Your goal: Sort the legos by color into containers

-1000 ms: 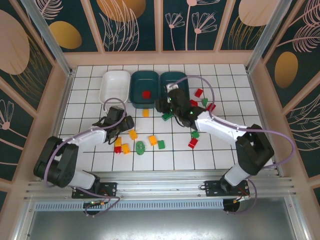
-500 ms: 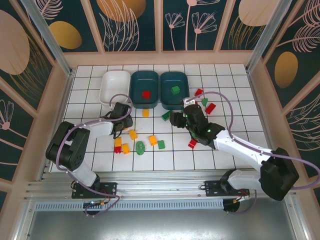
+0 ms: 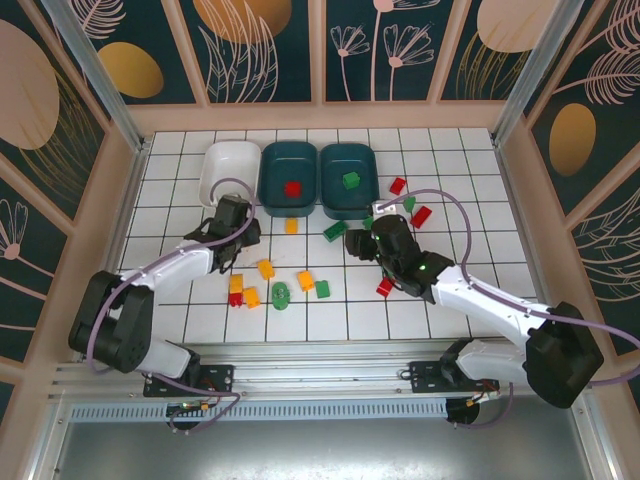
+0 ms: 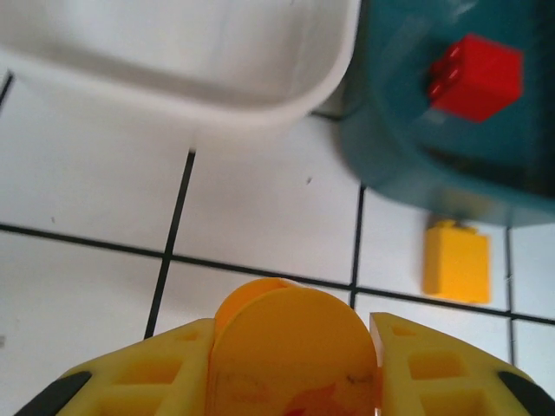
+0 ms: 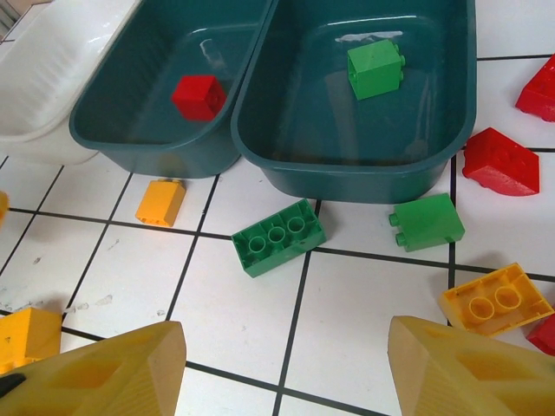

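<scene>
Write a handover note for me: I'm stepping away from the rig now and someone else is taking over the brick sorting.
Left gripper: shut on a round yellow piece, just in front of the white tray.
Right gripper: open, holding nothing, above the loose bricks in front of the teal trays.
Done: one red brick lies in the middle teal tray, and one green brick in the right teal tray.
Left: the held yellow piece probably goes in the white tray. Then sort the yellow, red and green bricks scattered on the table.
</scene>
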Tool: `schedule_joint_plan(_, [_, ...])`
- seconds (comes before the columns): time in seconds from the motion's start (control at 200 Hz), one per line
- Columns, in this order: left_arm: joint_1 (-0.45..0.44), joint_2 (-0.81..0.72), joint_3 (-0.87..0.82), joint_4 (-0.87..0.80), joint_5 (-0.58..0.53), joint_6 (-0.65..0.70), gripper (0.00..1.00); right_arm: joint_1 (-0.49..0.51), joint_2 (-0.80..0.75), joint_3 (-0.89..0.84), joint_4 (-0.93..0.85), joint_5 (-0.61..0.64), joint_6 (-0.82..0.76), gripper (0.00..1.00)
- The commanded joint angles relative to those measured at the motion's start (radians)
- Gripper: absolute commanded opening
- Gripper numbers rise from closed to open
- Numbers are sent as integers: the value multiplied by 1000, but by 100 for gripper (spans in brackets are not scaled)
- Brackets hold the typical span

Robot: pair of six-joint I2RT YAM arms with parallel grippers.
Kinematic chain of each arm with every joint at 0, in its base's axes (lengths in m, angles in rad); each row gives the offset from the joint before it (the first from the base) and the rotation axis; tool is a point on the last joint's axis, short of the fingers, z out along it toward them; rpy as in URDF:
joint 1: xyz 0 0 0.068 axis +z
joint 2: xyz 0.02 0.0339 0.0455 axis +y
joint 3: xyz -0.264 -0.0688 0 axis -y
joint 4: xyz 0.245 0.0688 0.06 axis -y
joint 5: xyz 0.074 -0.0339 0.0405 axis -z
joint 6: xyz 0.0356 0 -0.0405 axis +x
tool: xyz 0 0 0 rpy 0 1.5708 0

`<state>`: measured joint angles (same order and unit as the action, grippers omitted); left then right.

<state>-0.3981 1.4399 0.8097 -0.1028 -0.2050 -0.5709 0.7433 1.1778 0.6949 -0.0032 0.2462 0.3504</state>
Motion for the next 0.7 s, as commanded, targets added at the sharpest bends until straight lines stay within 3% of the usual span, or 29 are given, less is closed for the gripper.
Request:
schedule_joint_plan(0.0, [5,-26,101,-73,-62,40,29,-6,-24,-11,16,34,10,63])
schedule_joint_plan(0.155, [41,52,295,-121,-106,59,31,-22,-20,-23,23,37,6,63])
schedule_joint_plan(0.275, [144,155,402,-101,72,3,29,-88,-19,-63,53,-42,7,63])
schedule_joint_plan(0.465, [266,422,627,-155,207,-12,28,-264,-14,-111,56,-212,48,64])
schedule_joint_plan(0.611, [284,622,814,-240,248,15,26,-246,4,-93,26,-226,35,64])
schedule_joint_plan(0.696, [295,676,877,-269,239,11,31,-193,16,-82,0,-193,27,64])
